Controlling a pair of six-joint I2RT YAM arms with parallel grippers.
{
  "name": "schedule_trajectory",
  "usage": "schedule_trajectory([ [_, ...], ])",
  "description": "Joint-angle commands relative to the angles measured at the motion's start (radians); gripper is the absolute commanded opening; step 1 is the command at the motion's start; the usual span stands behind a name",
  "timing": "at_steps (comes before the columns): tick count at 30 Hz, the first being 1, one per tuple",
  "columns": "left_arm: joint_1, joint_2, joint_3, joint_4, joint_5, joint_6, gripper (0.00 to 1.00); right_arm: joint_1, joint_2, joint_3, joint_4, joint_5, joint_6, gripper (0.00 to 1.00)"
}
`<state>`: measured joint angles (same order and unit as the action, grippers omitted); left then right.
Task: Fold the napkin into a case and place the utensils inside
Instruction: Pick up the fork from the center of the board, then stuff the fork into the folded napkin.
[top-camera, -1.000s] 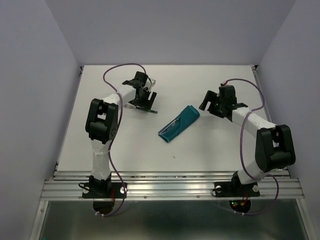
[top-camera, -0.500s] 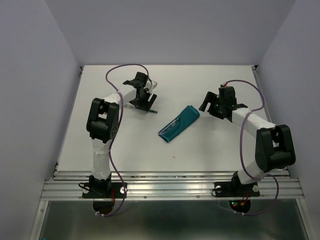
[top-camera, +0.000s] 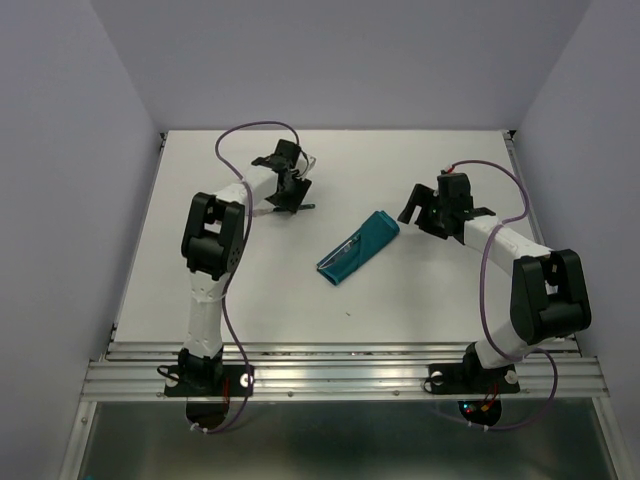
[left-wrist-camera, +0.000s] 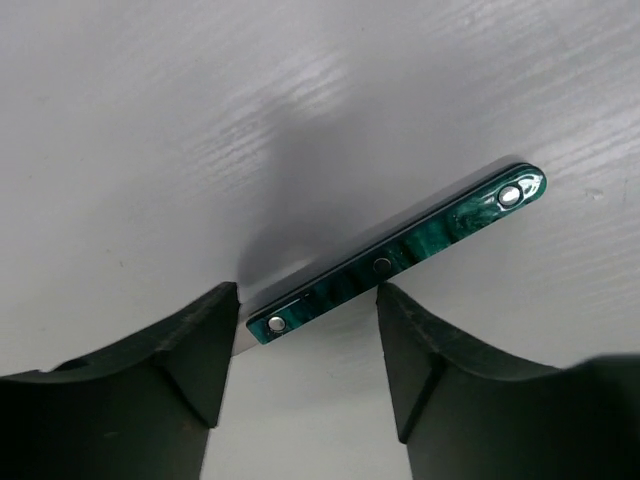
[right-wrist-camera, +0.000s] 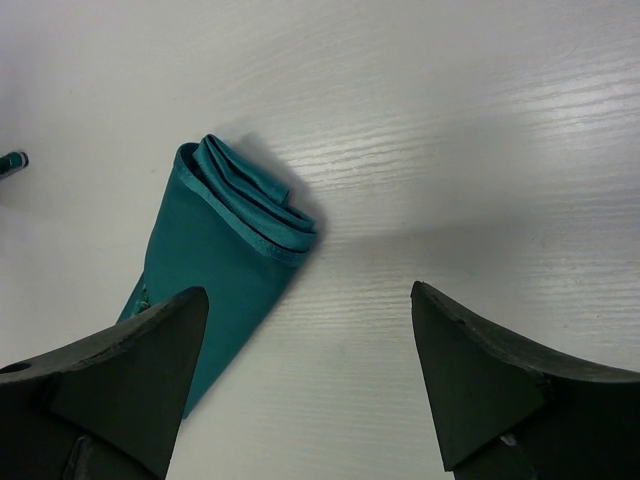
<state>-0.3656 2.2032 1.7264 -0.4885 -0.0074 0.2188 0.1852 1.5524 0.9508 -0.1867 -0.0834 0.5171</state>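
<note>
Teal case (top-camera: 358, 250) lies folded; left of it, left gripper (left-wrist-camera: 308, 300) gapes astride 1 utensil (left-wrist-camera: 400, 255); right gripper (right-wrist-camera: 308, 298) beside it gapes, empty.

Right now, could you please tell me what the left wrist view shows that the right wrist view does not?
Only the left wrist view shows a teal utensil handle with silver rivets, lying flat between the fingers of the open left gripper. Only the right wrist view shows the folded case, ahead of the open right gripper. Both show the white table. A teal speck at the right wrist view's left edge may be that handle.
</note>
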Motion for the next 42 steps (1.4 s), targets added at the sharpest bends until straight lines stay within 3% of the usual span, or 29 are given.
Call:
schedule_trajectory([
  [1, 0.017, 0.038, 0.027, 0.007, -0.051, -0.018, 0.63, 0.010, -0.023, 0.019, -0.002, -0.007, 0.003, 0.88],
  [5, 0.048, 0.046, 0.032, 0.018, -0.022, -0.061, 0.48, 0.010, -0.022, 0.029, -0.002, -0.015, 0.001, 0.88],
  [11, 0.070, 0.064, 0.035, 0.001, -0.005, -0.099, 0.12, 0.010, -0.018, 0.048, -0.010, -0.026, -0.003, 0.88],
  [14, 0.070, 0.055, 0.030, 0.001, -0.002, -0.121, 0.08, 0.010, -0.011, 0.059, -0.014, -0.035, -0.006, 0.88],
  [15, 0.070, 0.052, 0.030, -0.001, 0.003, -0.128, 0.00, 0.010, -0.008, 0.062, -0.014, -0.036, -0.006, 0.88],
  [21, 0.059, 0.007, 0.012, -0.025, 0.001, -0.263, 0.00, 0.010, 0.009, 0.072, -0.016, -0.050, -0.009, 0.88],
  [26, 0.005, -0.161, -0.033, -0.038, -0.005, -0.439, 0.00, 0.010, 0.076, 0.109, -0.039, -0.085, -0.022, 0.88],
  [32, -0.032, -0.280, -0.060, -0.059, 0.078, -0.418, 0.00, 0.019, 0.162, 0.186, -0.045, -0.121, -0.008, 0.87],
  [34, -0.065, -0.301, -0.070, -0.079, 0.081, -0.382, 0.00, 0.019, 0.198, 0.207, -0.042, -0.125, 0.006, 0.82],
  [39, -0.150, -0.349, -0.166, -0.081, 0.053, -0.366, 0.00, 0.031, 0.226, 0.240, -0.046, -0.144, 0.012, 0.49],
  [42, -0.162, -0.388, -0.228, -0.065, 0.086, -0.392, 0.00, 0.088, 0.206, 0.261, -0.062, -0.102, -0.015, 0.40],
])
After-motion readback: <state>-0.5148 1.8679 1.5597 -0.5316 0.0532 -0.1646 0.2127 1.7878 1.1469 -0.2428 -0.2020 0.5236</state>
